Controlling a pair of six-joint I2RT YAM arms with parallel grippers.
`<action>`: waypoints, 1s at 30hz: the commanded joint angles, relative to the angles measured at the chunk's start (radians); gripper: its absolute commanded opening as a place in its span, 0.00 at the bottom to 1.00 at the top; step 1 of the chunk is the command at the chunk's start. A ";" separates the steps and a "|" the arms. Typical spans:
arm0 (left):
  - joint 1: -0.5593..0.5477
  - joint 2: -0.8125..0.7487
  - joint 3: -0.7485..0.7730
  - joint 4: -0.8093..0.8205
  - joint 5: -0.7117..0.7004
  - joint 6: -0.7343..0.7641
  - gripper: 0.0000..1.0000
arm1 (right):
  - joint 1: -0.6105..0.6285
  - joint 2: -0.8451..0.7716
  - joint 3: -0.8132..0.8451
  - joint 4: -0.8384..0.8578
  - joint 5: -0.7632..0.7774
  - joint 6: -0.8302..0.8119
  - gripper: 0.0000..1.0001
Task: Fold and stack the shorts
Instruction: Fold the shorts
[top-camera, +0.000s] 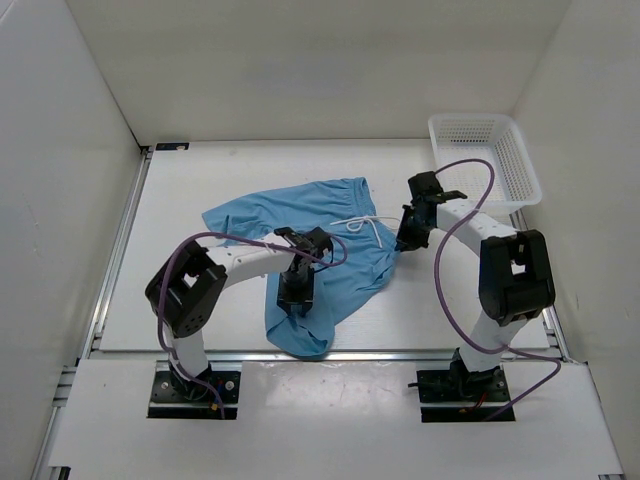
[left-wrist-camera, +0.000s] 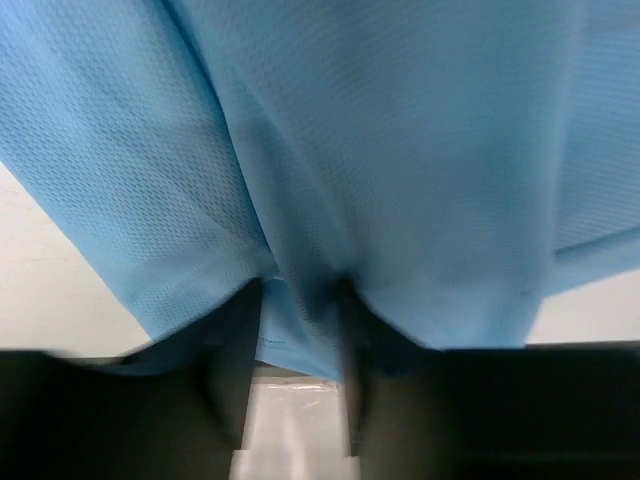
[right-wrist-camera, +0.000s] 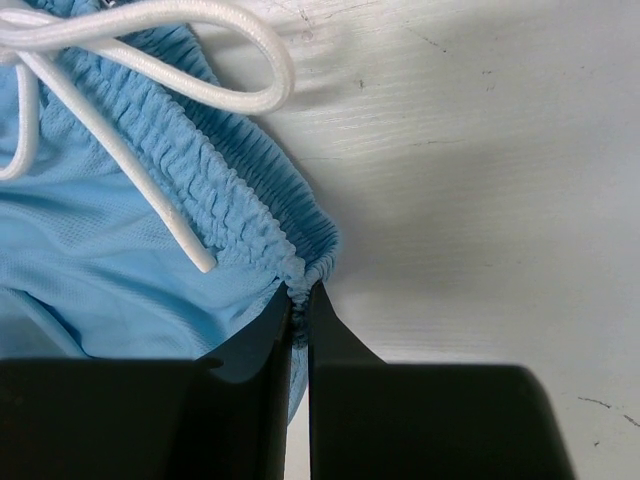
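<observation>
Now the right gripper pinches the shorts at center right, likely to pull them flat; the left gripper sits part open.

No readable text, label, brand, number or sign shows on anything in view.

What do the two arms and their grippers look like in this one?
The left arm and right arm are white tubes with bulky black joint housings. A purple cable loops along each. The left gripper and right gripper are black, with two flat tapering fingers. No markings readable.
</observation>
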 joint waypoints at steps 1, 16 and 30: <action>-0.007 -0.035 -0.035 0.037 -0.001 -0.038 0.50 | 0.005 -0.045 0.005 -0.015 0.019 -0.020 0.00; -0.007 -0.178 0.056 -0.188 -0.191 -0.035 0.10 | 0.005 -0.074 -0.023 -0.015 0.019 -0.020 0.00; 0.419 -0.460 -0.130 -0.116 -0.066 0.028 0.10 | -0.004 -0.074 -0.063 0.025 0.051 -0.020 0.00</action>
